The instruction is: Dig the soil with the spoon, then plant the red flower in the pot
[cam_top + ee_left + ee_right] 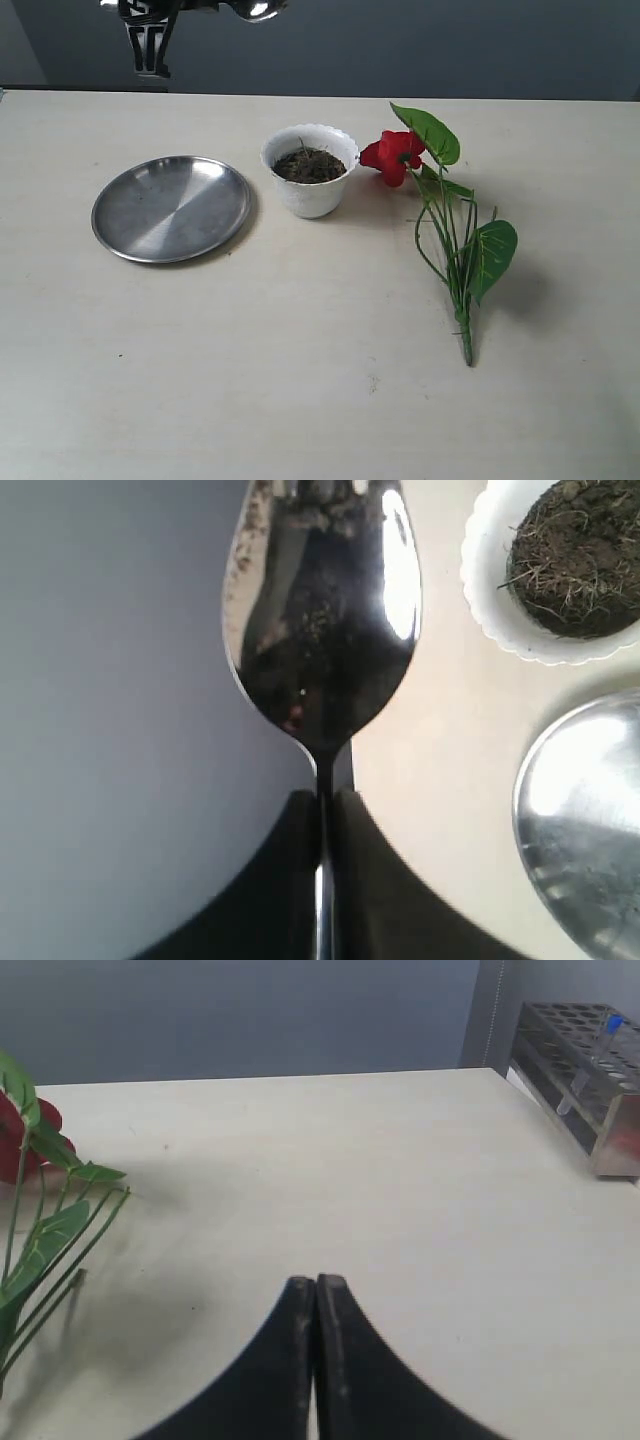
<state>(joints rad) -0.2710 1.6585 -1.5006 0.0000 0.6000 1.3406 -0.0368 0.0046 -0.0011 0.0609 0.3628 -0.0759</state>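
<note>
Left end effector (pixel 322 802) pinching spoon (pixel 320 620) by handle, high at top left of exterior view; dark specks on spoon bowl. Right end effector (pixel 316 1286) pressed together, empty, over counter (pixel 300 380). Pot (pixel 312 200) upper centre, holding soil (pixel 309 165). Steel plate (pixel 170 208) left of pot. Red flower (pixel 398 155) lying flat right of pot, bloom just beside rim.

Pot (pixel 312 200) white; soil (pixel 309 165) dark brown; flower (pixel 396 157) red, leaves (pixel 490 255) green; plate (pixel 171 208), spoon (pixel 320 610) shiny silver.

The pale surface (pixel 300 380) carries a steel plate (pixel 171 208) at left, the pot (pixel 310 190) at centre, and the red flower (pixel 398 156) lying at right.
</note>
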